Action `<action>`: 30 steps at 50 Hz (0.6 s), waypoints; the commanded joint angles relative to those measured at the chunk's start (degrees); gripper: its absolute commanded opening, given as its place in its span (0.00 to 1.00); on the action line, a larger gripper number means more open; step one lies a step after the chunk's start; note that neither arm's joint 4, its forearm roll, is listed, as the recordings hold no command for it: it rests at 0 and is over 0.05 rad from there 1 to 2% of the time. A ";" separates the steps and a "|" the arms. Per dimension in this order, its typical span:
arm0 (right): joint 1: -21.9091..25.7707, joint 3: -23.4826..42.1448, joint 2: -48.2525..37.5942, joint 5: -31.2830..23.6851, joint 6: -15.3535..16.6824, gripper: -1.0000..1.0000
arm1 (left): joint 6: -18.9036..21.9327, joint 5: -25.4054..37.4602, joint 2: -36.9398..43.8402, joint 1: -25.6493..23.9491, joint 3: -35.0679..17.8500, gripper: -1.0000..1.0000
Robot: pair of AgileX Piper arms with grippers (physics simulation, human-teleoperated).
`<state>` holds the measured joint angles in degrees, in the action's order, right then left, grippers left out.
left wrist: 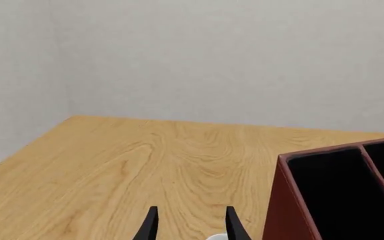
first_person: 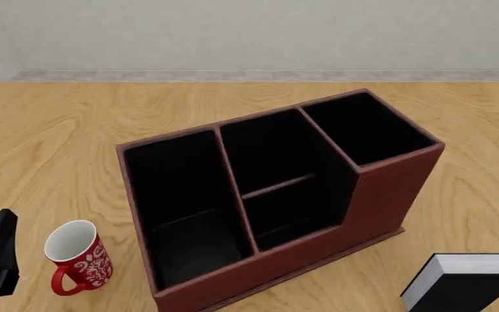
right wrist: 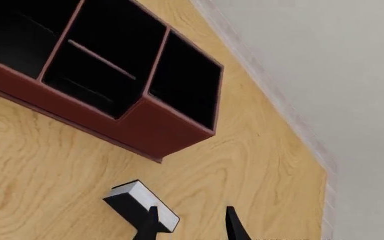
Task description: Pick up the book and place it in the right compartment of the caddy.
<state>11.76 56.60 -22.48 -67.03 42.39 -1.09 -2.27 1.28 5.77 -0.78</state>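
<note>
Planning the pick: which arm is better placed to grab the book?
Right. The book stands at the caddy's right, just ahead of the open right gripper; the left gripper is beside the mug.

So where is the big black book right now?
In the front view, the thick black hardcover book stands on the wooden table at bottom right, just right of the reddish-brown caddy.

red mug (first_person: 78,260), white pattern unreadable

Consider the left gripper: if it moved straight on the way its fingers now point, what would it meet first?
Probably nothing soon. The left gripper points over bare table toward the far wall, with the caddy off to one side of its line. Depth is unclear, so the tabletop might come first.
</note>
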 commanded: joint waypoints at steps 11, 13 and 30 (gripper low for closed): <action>2.46 -0.18 -6.27 -2.87 2.81 1.00 | 0.02 -0.57 0.71 0.08 -0.08 1.00; 2.28 -1.43 -6.21 -2.87 4.55 1.00 | 0.07 -0.85 0.97 0.07 0.02 1.00; 2.57 -6.80 -6.15 -2.87 4.90 1.00 | 0.26 -1.51 1.80 0.06 0.21 1.00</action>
<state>14.22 52.60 -28.37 -69.77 47.00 -0.97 -3.32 2.46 5.83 -0.67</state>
